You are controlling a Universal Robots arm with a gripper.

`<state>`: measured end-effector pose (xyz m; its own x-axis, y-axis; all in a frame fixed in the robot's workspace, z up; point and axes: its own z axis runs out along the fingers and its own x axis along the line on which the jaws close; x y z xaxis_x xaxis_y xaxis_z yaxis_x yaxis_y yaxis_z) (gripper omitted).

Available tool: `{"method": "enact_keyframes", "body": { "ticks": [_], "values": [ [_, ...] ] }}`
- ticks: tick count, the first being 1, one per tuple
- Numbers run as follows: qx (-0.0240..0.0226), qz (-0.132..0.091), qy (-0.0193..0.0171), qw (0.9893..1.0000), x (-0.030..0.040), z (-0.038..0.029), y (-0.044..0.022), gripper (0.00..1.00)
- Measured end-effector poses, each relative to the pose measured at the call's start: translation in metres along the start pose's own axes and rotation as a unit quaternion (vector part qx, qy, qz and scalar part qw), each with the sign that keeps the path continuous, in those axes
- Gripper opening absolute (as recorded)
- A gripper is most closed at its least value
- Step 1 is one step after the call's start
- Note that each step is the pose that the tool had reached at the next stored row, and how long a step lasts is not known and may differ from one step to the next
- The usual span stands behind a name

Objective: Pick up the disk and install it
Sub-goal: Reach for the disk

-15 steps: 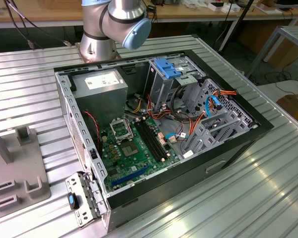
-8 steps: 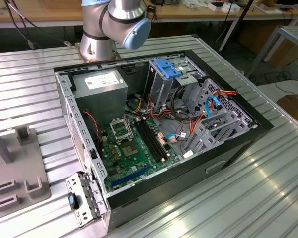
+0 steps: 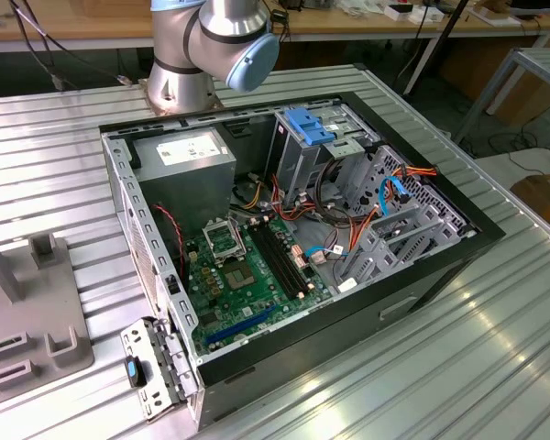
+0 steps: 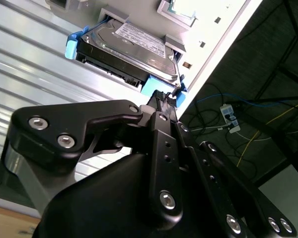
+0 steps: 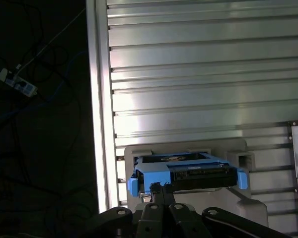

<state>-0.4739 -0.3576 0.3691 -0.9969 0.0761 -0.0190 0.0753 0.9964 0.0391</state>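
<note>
Second wrist view: pick-up stage, with the gripper [image 4: 167,98] at the near end of the disk [image 4: 134,44]. Sits with its label face showing in a grey holder [image 5: 233,148] on the ribbed table [image 5: 198,74], close to the table's edge. Apparently not yet lifted; nothing installed in the open computer case [image 3: 119,183] of the exterior view. Fingertips [image 4: 158,101] drawn almost together, seemingly pinching the blue rail frame at the middle of that end. Calls for a firm, square hold and a straight lift clear of the holder's walls, lest the frame snag.
</note>
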Motion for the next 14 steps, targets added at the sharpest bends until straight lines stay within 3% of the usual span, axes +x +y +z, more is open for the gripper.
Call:
{"method": "enact_keyframes", "body": {
  "ticks": [14],
  "values": [
    [0.0,0.0,0.0,1.0,0.0001,0.0026,-0.0001,0.11]
  ]
}}
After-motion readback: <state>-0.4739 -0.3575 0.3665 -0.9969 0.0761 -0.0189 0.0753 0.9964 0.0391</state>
